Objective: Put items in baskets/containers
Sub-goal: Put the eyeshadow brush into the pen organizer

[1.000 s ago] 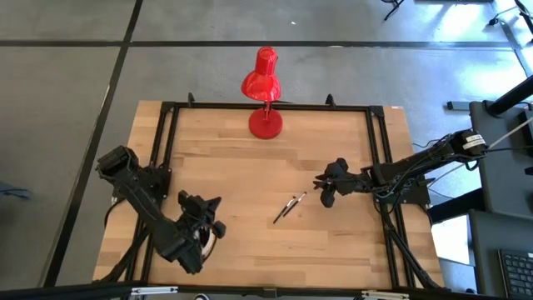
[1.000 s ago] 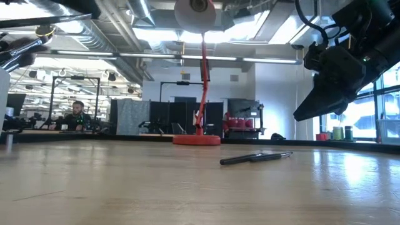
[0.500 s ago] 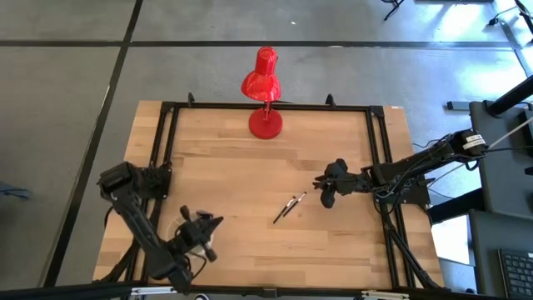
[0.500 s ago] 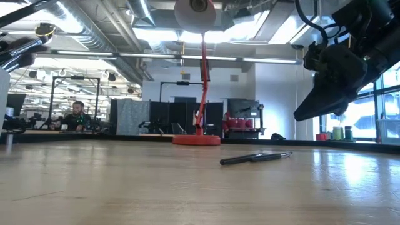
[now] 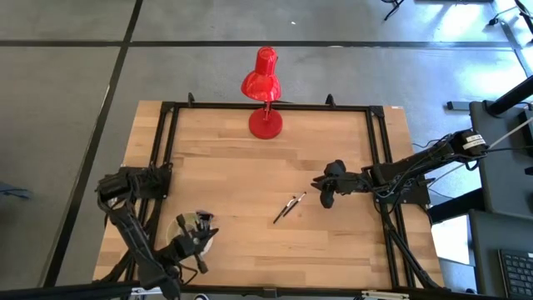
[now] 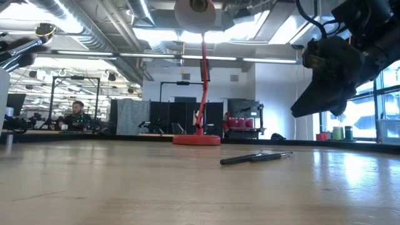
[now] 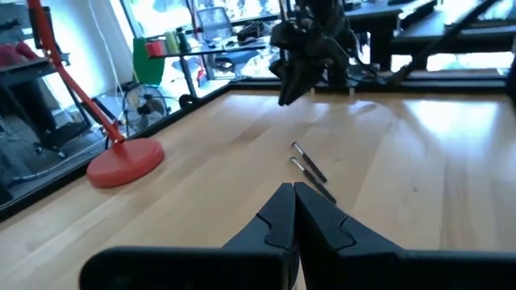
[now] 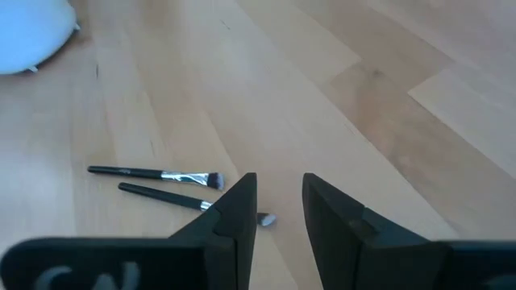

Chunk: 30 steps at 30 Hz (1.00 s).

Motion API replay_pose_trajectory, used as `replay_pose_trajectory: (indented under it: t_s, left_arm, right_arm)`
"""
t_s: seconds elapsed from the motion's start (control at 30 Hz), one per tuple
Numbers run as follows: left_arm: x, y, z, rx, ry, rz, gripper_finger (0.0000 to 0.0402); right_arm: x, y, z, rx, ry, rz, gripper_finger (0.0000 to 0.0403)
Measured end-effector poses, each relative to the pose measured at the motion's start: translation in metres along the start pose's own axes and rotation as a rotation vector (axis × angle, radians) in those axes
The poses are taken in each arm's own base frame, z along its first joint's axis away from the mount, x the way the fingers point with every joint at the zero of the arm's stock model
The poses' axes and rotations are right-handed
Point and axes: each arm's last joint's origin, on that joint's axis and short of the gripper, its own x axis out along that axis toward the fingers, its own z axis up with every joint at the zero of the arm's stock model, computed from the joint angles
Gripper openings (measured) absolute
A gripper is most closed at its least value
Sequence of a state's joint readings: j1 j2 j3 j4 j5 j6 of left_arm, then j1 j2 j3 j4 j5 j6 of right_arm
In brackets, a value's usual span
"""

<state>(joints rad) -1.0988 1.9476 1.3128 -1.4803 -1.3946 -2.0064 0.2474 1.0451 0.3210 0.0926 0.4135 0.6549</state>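
Two makeup brushes lie side by side near the middle of the counter, long axes running diagonally from the near-left to the far-right, bristle ends toward the right tool. That tool hangs just beside them, fingers parted by a narrow gap, empty. One cream dish sits at the near-left corner under the left tool, whose fingers are pressed together on nothing.

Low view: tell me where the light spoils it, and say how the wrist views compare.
Low view: bright ceiling lights and windows leave the right claw a dark silhouette. Left wrist view: windows blown out beyond the table. Right wrist view: evenly lit, both brushes clear, with the pale dish in one corner.
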Motion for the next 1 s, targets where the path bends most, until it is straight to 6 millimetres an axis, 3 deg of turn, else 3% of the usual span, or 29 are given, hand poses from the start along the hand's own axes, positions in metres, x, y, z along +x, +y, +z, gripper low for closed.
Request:
replay_pose_trajectory:
  t_s: [0.5, 0.73, 1.0]
  left_arm:
    - [-0.010, 0.009, -0.004, 0.104, 0.192, 0.087, 0.0013]
    - [-0.007, 0.013, 0.002, 0.160, 0.264, 0.118, 0.0058]
    - [0.008, 0.028, 0.028, 0.107, 0.371, 0.169, 0.0125]
  right_arm:
    - [0.000, 0.001, 0.001, -0.001, -0.002, 0.010, 0.0102]
    - [0.000, 0.001, 0.001, -0.001, -0.003, 0.009, 0.0102]
    - [0.000, 0.000, 0.003, 0.008, -0.054, -0.036, 0.0102]
